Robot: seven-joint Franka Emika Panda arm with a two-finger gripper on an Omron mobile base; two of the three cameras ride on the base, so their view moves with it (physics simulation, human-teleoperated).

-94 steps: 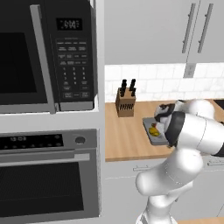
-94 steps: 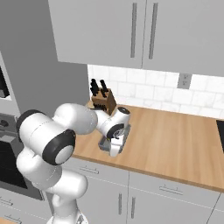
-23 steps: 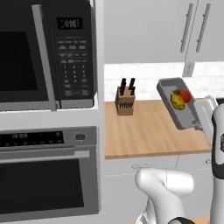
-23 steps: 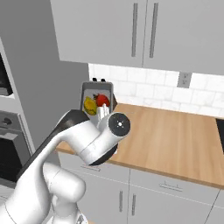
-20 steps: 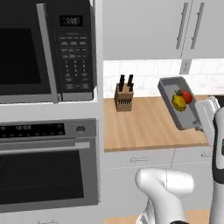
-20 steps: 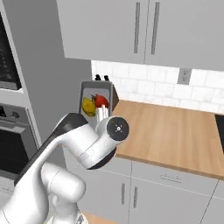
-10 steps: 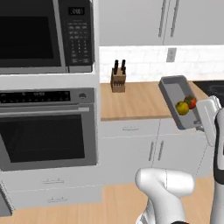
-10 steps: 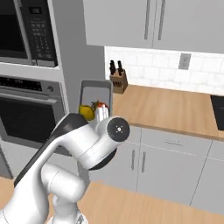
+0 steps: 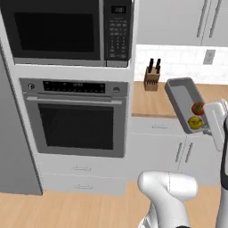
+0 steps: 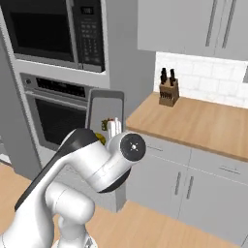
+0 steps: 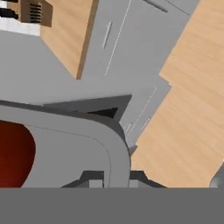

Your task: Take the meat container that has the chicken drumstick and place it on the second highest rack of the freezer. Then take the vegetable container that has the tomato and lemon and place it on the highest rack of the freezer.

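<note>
Two fruits: red tomato and yellow lemon lie low in the dark-grey rectangular vegetable container.
Grip: gripper clamps its rim.
Advice: level that container while you carry it.

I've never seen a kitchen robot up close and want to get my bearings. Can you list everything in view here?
Tray: one, dark grey, held tilted in the air, clear of the counter.
Tomato: one, red, in the tray.
Lemon: one, yellow, in the tray just below the tomato.
Knife block: one, wooden, on the counter by the wall.
Microwave: one, black, above the oven.
Oven: one, steel, below the microwave.
Cabinets: grey, above and below the counter.
End effector: one, shut on the tray's rim.
</note>
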